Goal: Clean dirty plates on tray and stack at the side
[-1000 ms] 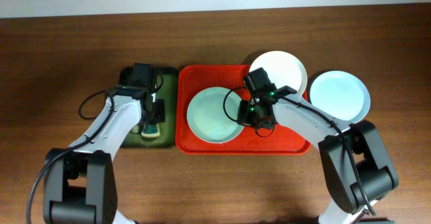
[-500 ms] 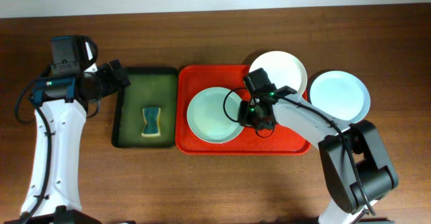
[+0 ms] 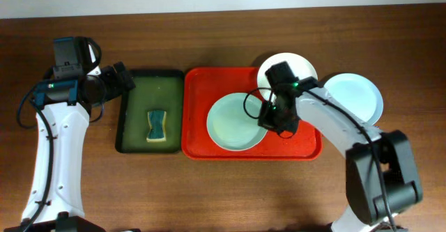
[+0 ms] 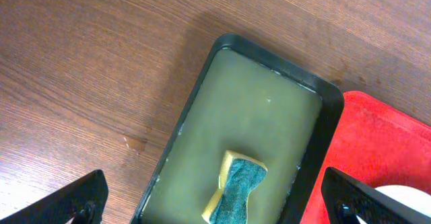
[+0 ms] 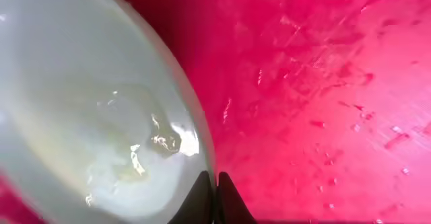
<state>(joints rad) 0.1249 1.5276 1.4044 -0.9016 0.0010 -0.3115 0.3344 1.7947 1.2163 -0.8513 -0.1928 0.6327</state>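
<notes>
Overhead and wrist views of the plate-cleaning task, part-way through. The pale blue plate (image 3: 355, 99) lies on the desk (image 3: 223, 190) just right of the red tray (image 3: 198, 145), off it and alone, so it is judged done; no stack exists yet. The white plate (image 3: 293, 68) sits over the tray's far right corner, partly past the rim. The pale green plate (image 3: 233, 124) lies inside the tray, wet, with a faint yellowish smear near its rim in the right wrist view. The right hand (image 5: 215, 194) is clenched on that rim. The left hand (image 3: 124, 79) is released and empty, above the desk left of the dark green tray (image 3: 132, 145), where the sponge (image 3: 159, 125) lies untouched. Judged remaining: two plates, then stacking
</notes>
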